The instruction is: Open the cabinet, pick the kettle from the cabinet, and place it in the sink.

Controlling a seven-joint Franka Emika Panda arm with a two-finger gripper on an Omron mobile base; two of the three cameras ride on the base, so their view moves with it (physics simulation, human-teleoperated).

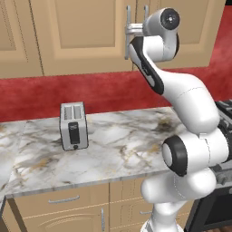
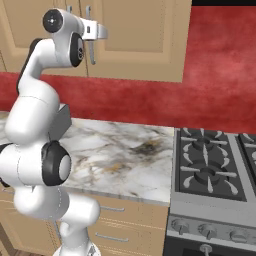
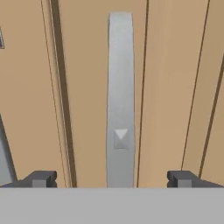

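While both doors of the cabinet (image 1: 90, 36) are shut, the gripper (image 3: 112, 178) is raised to the bar handle (image 3: 120, 100) by the door seam, its jaws spread wide.

In the hand view the silver handle runs up between the two dark fingertips (image 3: 41, 178), with clear gap on each side, so nothing is pinched. In the left base view the gripper (image 1: 131, 31) sits at the pair of handles where the two tan doors meet, high above the back edge of the surface (image 1: 113, 145). A boxy silver toaster (image 1: 73, 125) stands upright near the surface's back edge, well to the left of the arm. In the right base view a stove (image 2: 215, 165) with dark burners adjoins the surface's right edge.
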